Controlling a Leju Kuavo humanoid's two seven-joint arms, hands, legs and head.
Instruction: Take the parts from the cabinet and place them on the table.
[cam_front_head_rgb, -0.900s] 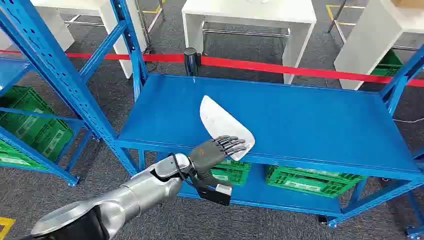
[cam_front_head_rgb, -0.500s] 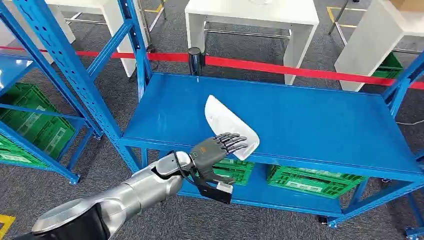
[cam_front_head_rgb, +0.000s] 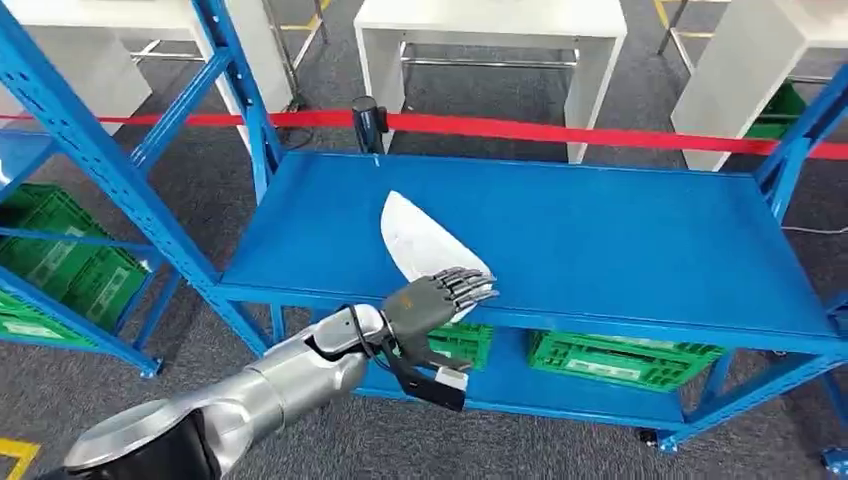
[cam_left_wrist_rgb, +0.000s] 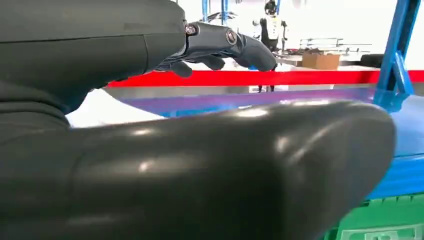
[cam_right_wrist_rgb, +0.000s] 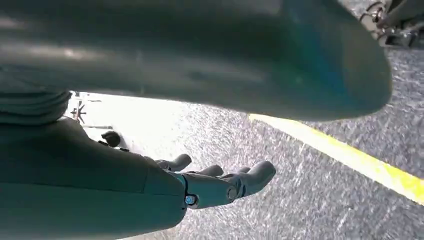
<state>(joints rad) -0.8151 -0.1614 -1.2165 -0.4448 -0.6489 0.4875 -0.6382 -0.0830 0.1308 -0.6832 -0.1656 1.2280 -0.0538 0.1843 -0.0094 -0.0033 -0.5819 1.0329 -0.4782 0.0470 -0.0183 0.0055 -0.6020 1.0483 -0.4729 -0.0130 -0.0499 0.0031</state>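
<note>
The left hand (cam_front_head_rgb: 432, 300) is hovering with fingers spread at the shelf's (cam_front_head_rgb: 620, 240) front edge, the white part (cam_front_head_rgb: 420, 245) lying just at its 11 o'clock, bare blue surface stretching toward 3 o'clock.

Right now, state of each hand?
Left hand: fingers extended over the near end of the white part on the blue shelf; grip cannot be told.
Right hand: open, holds nothing.

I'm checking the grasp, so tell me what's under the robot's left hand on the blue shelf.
The left hand lies over the near end of the white part, which rests on the blue shelf. Whether the fingers touch it, and the part's near edge, are covered by the hand.
</note>
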